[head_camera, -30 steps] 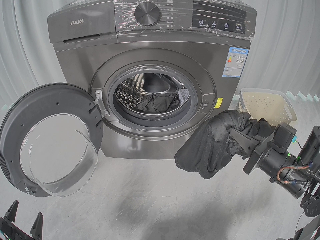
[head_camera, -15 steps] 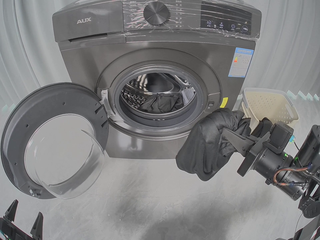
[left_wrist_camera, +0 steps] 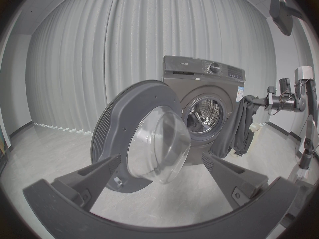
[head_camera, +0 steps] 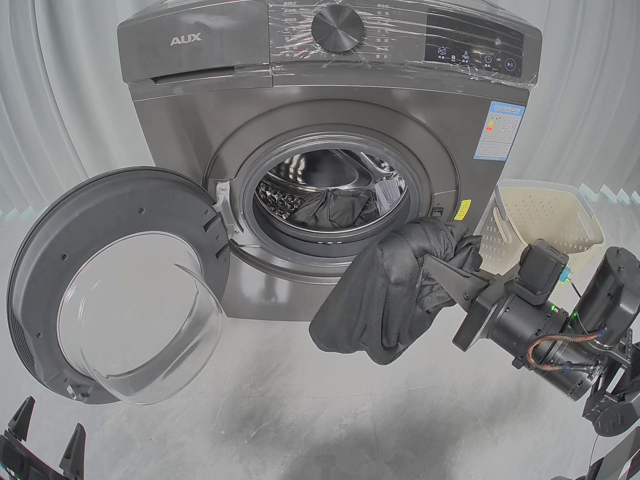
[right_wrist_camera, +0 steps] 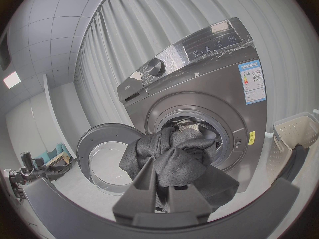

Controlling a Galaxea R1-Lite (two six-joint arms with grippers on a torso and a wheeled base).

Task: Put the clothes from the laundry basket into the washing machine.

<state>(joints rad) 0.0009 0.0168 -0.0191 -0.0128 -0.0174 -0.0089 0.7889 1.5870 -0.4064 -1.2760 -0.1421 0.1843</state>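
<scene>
floor (head_camera: 300, 401): pale grey, smooth, takes the lower half of the frame | washing machine (head_camera: 320, 108): grey, stands on the floor at upper centre, round opening faces the camera | laundry basket (head_camera: 547, 215): cream, perforated, stands on the floor at right, just beside the machine's side

Head high, wrists low, facing washing machine (head_camera: 320, 115)

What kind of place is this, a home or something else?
Probably a staged test room rather than a home: the washing machine stands before floor-length grey curtains on a pale floor, with the laundry basket beside it.
</scene>
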